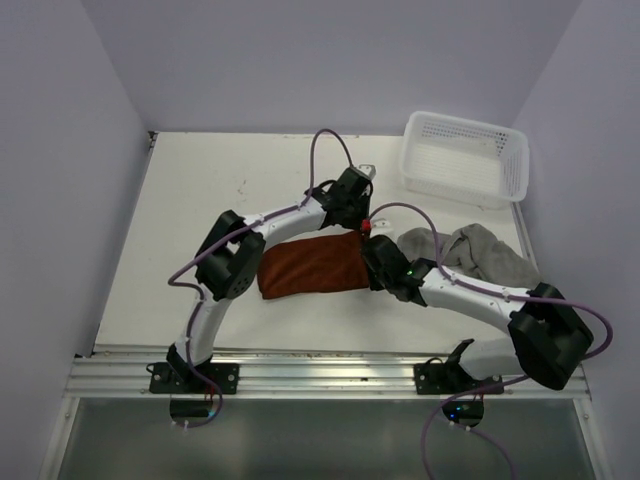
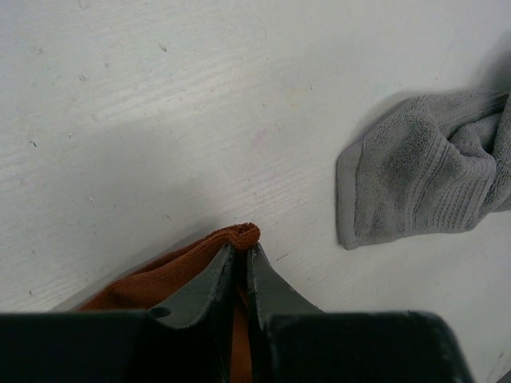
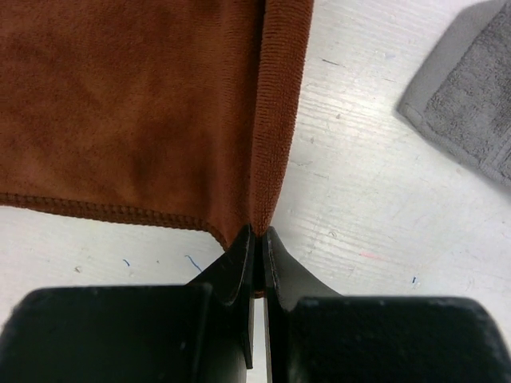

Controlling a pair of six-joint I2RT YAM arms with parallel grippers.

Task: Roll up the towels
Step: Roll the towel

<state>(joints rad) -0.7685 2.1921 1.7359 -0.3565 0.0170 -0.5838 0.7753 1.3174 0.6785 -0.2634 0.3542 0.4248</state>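
A rust-brown towel (image 1: pixel 308 265) lies flat in the middle of the table between both arms. My left gripper (image 1: pixel 357 229) is shut on its far right corner; in the left wrist view a fold of the brown towel (image 2: pixel 239 234) pokes out past the gripper (image 2: pixel 242 249). My right gripper (image 1: pixel 372 262) is shut on the near right corner, and in the right wrist view the brown towel (image 3: pixel 144 104) spreads out beyond the gripper (image 3: pixel 257 234). A grey towel (image 1: pixel 480 252) lies crumpled to the right, also seen in the left wrist view as the grey towel (image 2: pixel 423 171) and in the right wrist view as the grey towel (image 3: pixel 471 104).
A white mesh basket (image 1: pixel 465 157) stands at the back right corner. Walls enclose the table on the left, back and right. A metal rail (image 1: pixel 320 375) runs along the near edge by the arm bases.
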